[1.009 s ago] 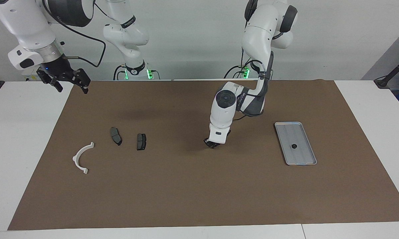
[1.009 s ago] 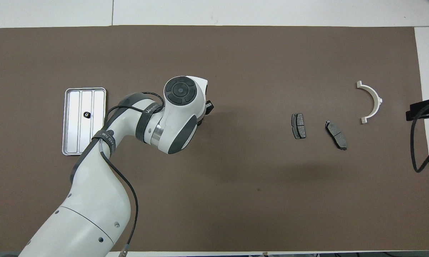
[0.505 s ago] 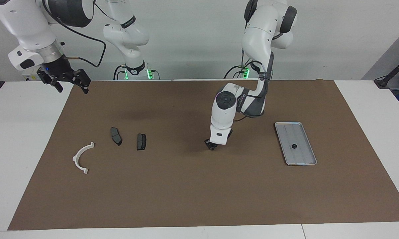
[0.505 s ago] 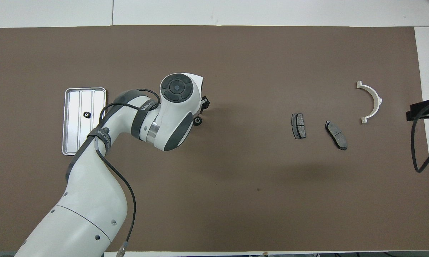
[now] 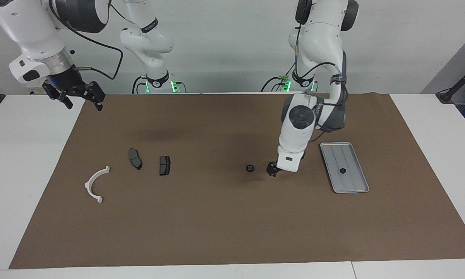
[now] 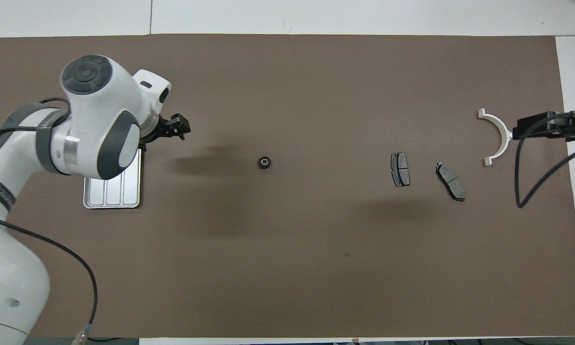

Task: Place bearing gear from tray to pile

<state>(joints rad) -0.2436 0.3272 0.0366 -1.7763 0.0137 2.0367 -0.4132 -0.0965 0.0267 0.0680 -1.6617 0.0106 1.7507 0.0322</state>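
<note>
The brown rectangular mat (image 5: pixel 232 217) covers most of the white table, and everything I work with lies on it. My left arm reaches in from its end of the table; my right arm waits raised at the other end.

The shallow silver metal tray (image 5: pixel 352 186) with its raised rim and lengthwise ridges sits toward my left arm's end of the mat, and one small black ring-shaped bearing gear (image 5: pixel 342 170) lies in it.

My left gripper (image 5: pixel 271 170) hangs just over the mat between the tray and a second small black bearing gear (image 6: pixel 264 162), fingers apart and holding nothing. That gear lies flat near the middle of the mat, well apart from the pile.

The pile sits toward my right arm's end: a white semicircular plastic bracket (image 6: pixel 497 137) closest to that edge, then two dark grey brake pads (image 6: pixel 450 180), side by side and not touching.

My right gripper (image 5: pixel 81 96) hovers open and empty above the mat's edge beside the white bracket.
</note>
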